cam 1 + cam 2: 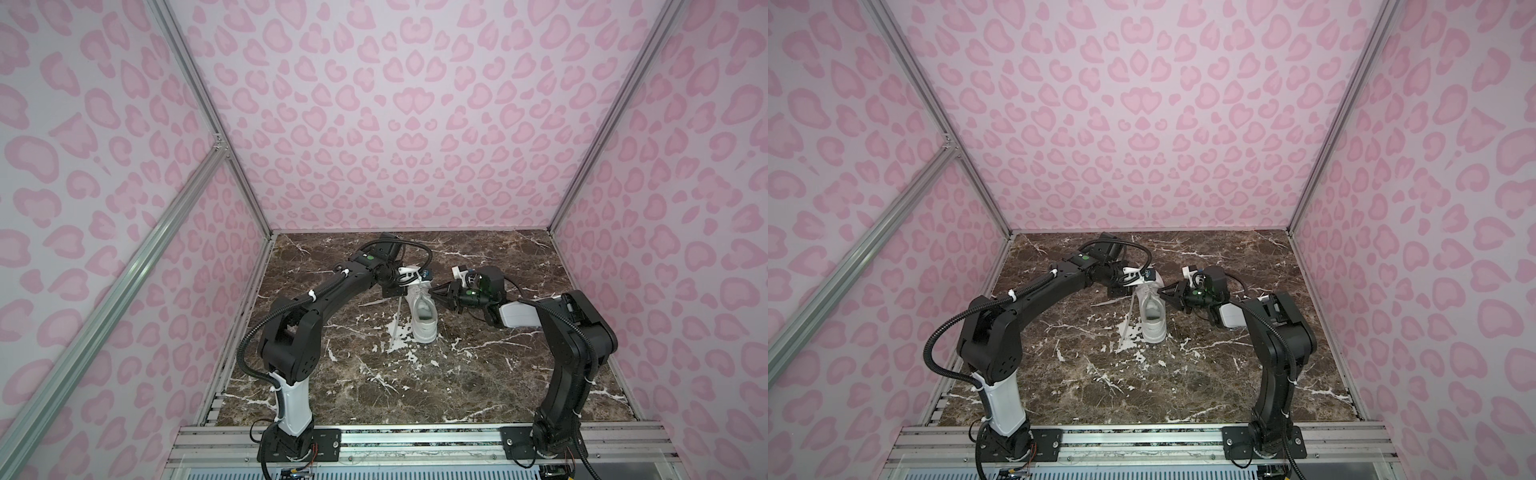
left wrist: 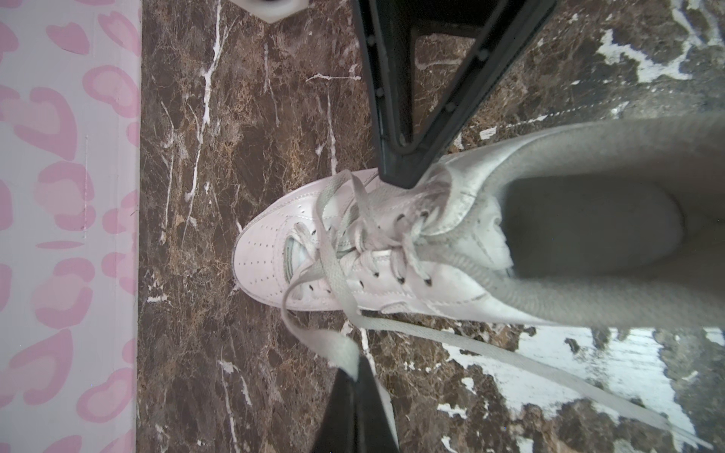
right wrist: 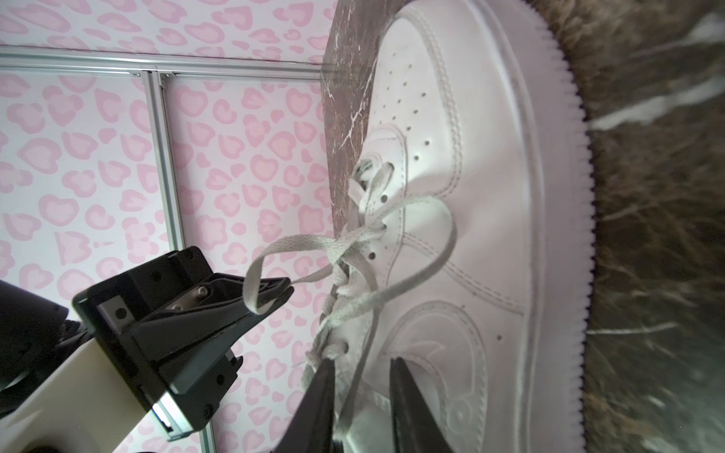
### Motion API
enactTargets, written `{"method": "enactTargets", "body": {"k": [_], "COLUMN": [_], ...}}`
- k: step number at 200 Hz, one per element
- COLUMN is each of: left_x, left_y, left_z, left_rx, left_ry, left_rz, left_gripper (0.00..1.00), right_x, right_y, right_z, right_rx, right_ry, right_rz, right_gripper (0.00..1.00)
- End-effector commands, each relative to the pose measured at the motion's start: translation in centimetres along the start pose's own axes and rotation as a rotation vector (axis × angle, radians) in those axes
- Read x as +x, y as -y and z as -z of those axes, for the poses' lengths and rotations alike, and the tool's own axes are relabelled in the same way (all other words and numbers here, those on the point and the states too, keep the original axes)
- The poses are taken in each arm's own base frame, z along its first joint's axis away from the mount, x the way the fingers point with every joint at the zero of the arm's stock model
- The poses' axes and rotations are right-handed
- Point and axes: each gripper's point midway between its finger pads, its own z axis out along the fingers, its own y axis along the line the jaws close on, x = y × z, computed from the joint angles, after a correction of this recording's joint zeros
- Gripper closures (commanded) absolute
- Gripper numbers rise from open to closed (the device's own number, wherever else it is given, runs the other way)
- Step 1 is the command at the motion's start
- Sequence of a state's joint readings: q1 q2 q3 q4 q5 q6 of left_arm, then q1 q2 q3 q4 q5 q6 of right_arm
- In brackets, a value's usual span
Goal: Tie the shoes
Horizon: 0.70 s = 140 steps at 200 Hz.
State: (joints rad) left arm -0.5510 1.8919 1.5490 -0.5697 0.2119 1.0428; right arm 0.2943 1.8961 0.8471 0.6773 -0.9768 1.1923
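Pinching a loop of lace (image 3: 298, 242) in the closed left gripper (image 3: 270, 292); straddling a slack strand (image 3: 355, 388) with the right gripper (image 3: 363, 364), fingers (image 3: 323, 392) slightly apart. Between both, upright on the table (image 1: 457, 374), the sneaker (image 1: 423, 322). Seemingly crossed once; bow unformed, tightening left.

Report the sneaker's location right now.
In both top views the sneaker stands near the middle of the marble table, heel towards its near edge, between the left gripper, shut on a lace loop, and the right gripper.
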Motion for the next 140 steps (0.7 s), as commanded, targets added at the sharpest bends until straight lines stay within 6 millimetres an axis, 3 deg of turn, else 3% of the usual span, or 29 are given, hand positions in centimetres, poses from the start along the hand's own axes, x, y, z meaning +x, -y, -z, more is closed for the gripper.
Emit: {"method": "enactTargets", "body": {"k": [1, 51, 140], "left_x": [-0.5, -0.6, -1.0], "left_y": [-0.3, -0.5, -0.4], "left_z": [0.7, 0.9, 0.9], "left_rx": [-0.021, -0.033, -0.038], "left_ry": [0.017, 0.013, 0.008], "left_rz": [-0.018, -0.028, -0.065], "left_gripper": [0.97, 0.97, 0.97], "right_x": [0.5, 0.3, -0.5], "right_y": [0.3, -0.1, -2.5], "right_z": [-0.5, -0.1, 1.2], "right_rx": [0.010, 0.000, -0.161], "right_ry": [-0.035, -0.018, 0.051], "right_rz": [0.014, 0.022, -0.006], "right_gripper": [0.77, 1.00, 1.00]}}
